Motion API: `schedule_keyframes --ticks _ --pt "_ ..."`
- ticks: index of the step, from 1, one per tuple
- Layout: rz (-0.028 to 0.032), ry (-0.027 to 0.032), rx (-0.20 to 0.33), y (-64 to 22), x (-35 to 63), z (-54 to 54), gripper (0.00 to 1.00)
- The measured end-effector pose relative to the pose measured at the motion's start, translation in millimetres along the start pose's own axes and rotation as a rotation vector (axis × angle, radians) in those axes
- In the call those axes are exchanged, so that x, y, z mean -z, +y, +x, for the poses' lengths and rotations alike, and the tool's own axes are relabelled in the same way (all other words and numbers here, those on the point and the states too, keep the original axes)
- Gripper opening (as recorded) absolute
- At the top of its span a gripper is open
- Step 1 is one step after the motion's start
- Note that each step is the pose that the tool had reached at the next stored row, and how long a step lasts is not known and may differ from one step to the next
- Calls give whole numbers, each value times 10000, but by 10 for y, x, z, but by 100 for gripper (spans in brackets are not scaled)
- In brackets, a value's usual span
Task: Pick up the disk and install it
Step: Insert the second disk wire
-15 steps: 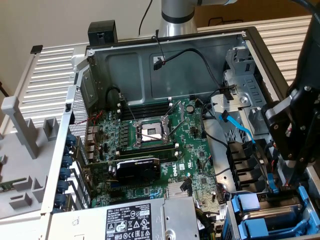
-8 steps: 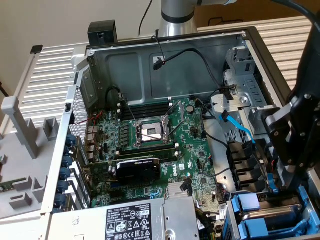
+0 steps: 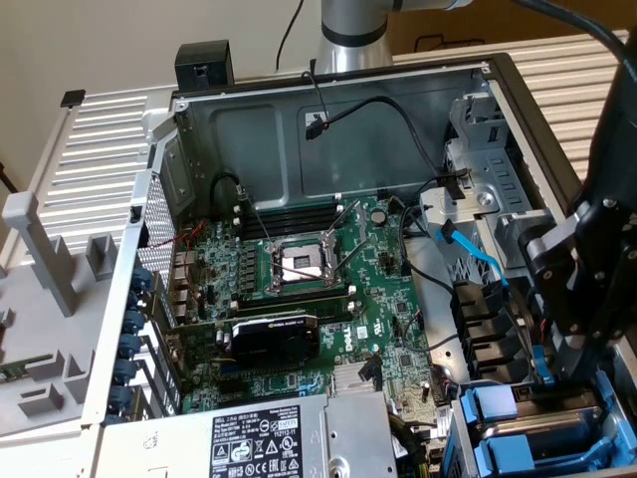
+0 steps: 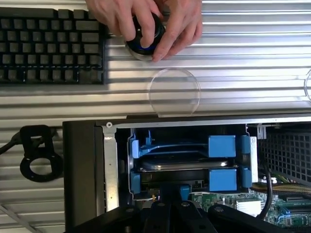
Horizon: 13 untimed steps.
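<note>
One flat grey-metal disk in its bright blue plastic carrier (image 4: 187, 160) already sits in the open computer case's drive bay (image 4: 116, 170), with the black gripper (image 4: 170, 206) closed at its edge, apparently pressing it home.

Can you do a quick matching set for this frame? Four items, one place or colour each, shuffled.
Items:
1. disk
2. keyboard
3. person's hand
4. SATA cable

Descriptions:
A. light blue, running down beside the drive cage
B. black, lying on the ribbed surface outside the case
C. seated in the bay in its blue carrier
D. holding a round black knob

Pairs: 1-C, 2-B, 3-D, 4-A
</note>
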<state>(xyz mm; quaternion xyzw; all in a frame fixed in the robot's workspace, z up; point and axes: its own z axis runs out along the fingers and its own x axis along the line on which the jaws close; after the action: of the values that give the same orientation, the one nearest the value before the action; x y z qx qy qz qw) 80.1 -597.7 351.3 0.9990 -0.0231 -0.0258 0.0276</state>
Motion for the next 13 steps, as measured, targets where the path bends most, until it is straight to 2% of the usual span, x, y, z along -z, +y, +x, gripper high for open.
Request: schedule_keyframes --ticks 10,13 --pt "78 -3 18 6 -56 -12 11" --pt "121 -4 28 6 -71 -12 11"
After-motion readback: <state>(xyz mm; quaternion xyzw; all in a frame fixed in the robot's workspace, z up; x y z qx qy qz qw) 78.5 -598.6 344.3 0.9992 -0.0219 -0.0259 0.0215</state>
